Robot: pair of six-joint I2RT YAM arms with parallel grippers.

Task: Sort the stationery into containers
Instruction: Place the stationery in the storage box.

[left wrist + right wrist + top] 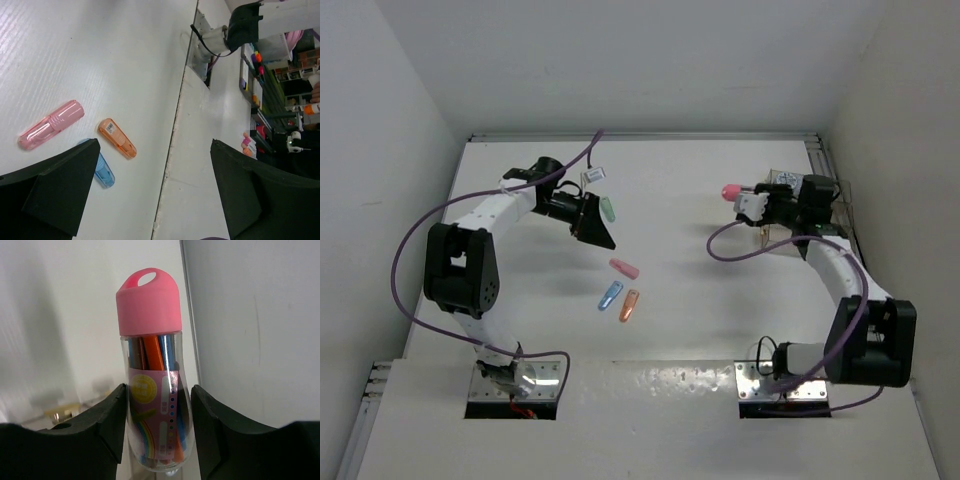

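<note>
Capsules come first on the white table: nearest the arm bases lies the orange capsule, with the blue capsule just beside it and the pink capsule a little farther out. All three are on the near side of the left gripper and apart from its fingers. From the left wrist camera those black fingers stand spread wide with nothing held between them. The blue capsule is partly hidden behind one fingertip's edge, the orange capsule lies just beside that tip toward the gap, and the pink capsule sits past the tip on its outer side. Beyond the left fingertips, close to them but not gripped, rests the green capsule. Across the table, well apart from all of this, the right gripper is clamped on a clear tube with a pink cap. Both finger pads press its sides low down, the cap stands above them, and coloured pens show through the wall. Just under the right fingers a brownish edge seems to belong to the clear box, though the arm hides most of it and I cannot tell whether the tube touches it.
</note>
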